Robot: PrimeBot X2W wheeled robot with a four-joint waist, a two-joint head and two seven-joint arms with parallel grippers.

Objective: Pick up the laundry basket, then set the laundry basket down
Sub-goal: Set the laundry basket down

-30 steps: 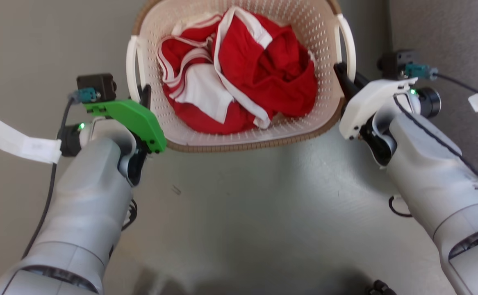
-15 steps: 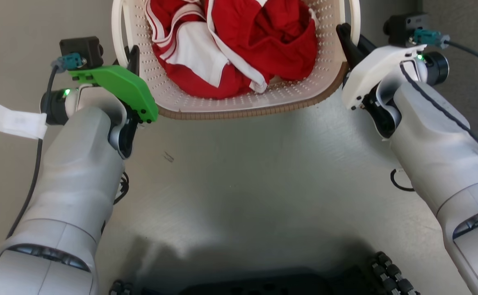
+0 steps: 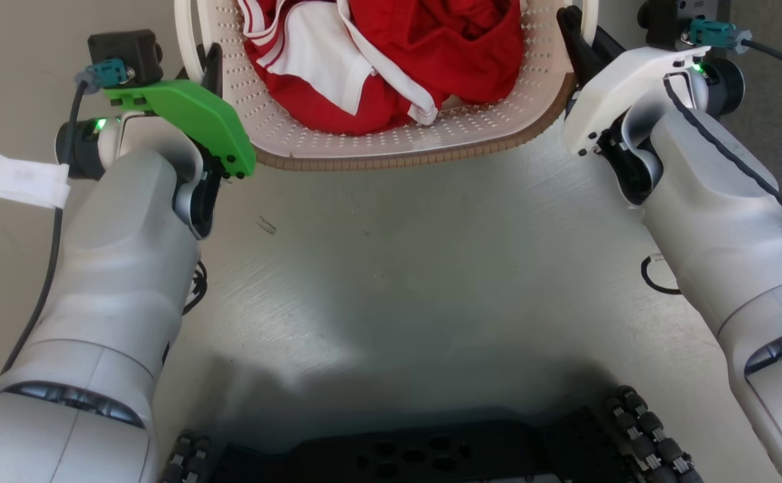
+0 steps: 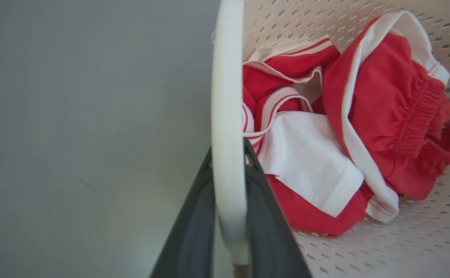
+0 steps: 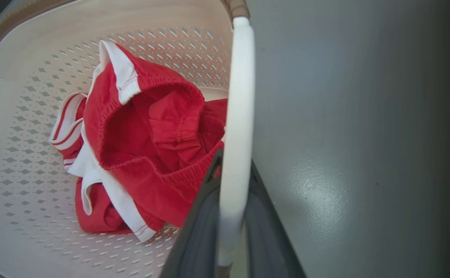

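Observation:
The laundry basket [image 3: 404, 142], cream and perforated with a brown rim, lies at the top of the head view with red and white clothes [image 3: 398, 60] inside. My left gripper [image 3: 211, 64] is shut on the basket's white left handle [image 4: 227, 116], one dark finger on each side of it. On the opposite side, my right gripper [image 3: 575, 37] is shut on the white right handle [image 5: 238, 116] in the same way. Each wrist view has its own gripper, left [image 4: 228, 158] and right [image 5: 232, 162], clamped on the handle bar. Whether the basket touches the floor cannot be told.
Grey floor [image 3: 418, 268] spreads between my forearms. My dark wheeled base [image 3: 431, 456] runs along the bottom edge. A black cable loop sticks out from the right forearm. A white tag [image 3: 9, 181] hangs from the left wrist cable.
The whole head view has shifted: basket, grippers and floor marks sit higher and my base has come into view, so the camera moved. The basket looks slightly larger. Both grippers still hold the handles.

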